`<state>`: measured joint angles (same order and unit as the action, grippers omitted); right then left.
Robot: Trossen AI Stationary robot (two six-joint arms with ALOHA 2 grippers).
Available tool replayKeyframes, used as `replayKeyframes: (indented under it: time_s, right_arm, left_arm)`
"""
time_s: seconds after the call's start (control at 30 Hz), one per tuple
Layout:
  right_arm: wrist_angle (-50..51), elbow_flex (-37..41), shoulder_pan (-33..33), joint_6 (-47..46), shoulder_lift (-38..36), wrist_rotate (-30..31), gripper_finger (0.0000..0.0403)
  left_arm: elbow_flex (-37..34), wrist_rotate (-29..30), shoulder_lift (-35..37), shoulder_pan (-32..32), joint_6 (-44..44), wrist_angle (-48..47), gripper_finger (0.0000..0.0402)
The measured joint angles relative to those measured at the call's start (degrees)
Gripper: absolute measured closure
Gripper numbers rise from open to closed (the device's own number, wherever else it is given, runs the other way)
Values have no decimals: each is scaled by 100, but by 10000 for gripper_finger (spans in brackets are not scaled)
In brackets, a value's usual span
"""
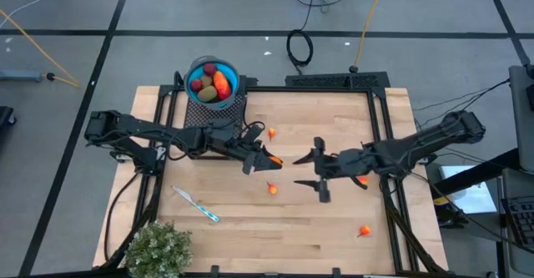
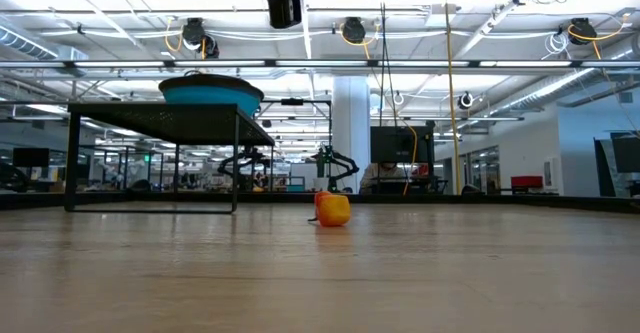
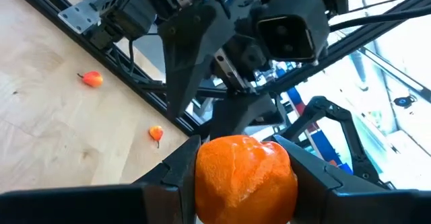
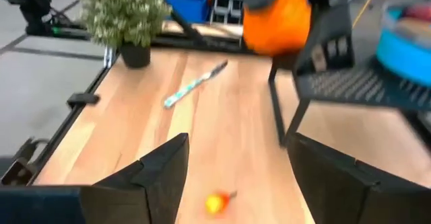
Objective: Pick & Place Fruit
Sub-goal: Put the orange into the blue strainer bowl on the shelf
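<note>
My left gripper [image 1: 265, 159] is over the middle of the table, shut on a round orange fruit [image 3: 246, 177], which also shows in the right wrist view as the orange fruit [image 4: 276, 19]. My right gripper [image 1: 314, 169] faces it from the right, a short gap away, open with nothing between its fingers. A blue bowl [image 1: 194, 69] holding several fruit stands on a black mesh stand [image 4: 363, 89] at the far edge. Small orange fruit lie on the wood: one [image 1: 272, 133] far of the grippers, one [image 1: 272, 189] near of them, one [image 1: 364, 230] near right. My left gripper pinches the orange fruit by two opposite sides [image 3: 203, 177] between its two fingers [image 3: 168, 177]. The fingers come level from the table's left. The fruit is lifted clear of the table.
A thin blue-and-white stick [image 1: 196, 204] lies at the near left, and a bushy green plant [image 1: 158, 249] stands in the near left corner. A black frame [image 1: 380, 119] runs along the table's edges. Bare wood lies between the stick and the near right fruit.
</note>
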<state>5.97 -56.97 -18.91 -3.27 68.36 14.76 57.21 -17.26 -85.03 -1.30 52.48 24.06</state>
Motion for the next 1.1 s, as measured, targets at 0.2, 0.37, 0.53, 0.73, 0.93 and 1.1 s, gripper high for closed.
replayKeyframes:
  time_s: [0.2, 0.37, 0.53, 0.73, 0.93, 1.1]
  right_arm:
    - [394, 306, -162, -464, -307, -1, 197]
    - [140, 897, -294, -762, -623, -2, 253]
    - [-246, 1436, -380, -897, -1075, -2, 311]
    - [-522, 2009, -385, -959, -1810, -164, 375]
    - [-751, 2533, -388, -962, -2695, -458, 397]
    - [-958, 2902, -388, -960, -3432, -489, 401]
  left_arm:
    - [0, 176, 0, -2, 18, 10, 248]
    - [1, 428, 0, -7, -17, 15, 248]
    - [2, 779, 0, -23, -116, 63, 247]
    - [2, 1292, 0, -76, -391, 497, 247]
    - [2, 1654, 0, -113, -725, 937, 247]
    - [4, 2052, 81, -109, -885, 894, 247]
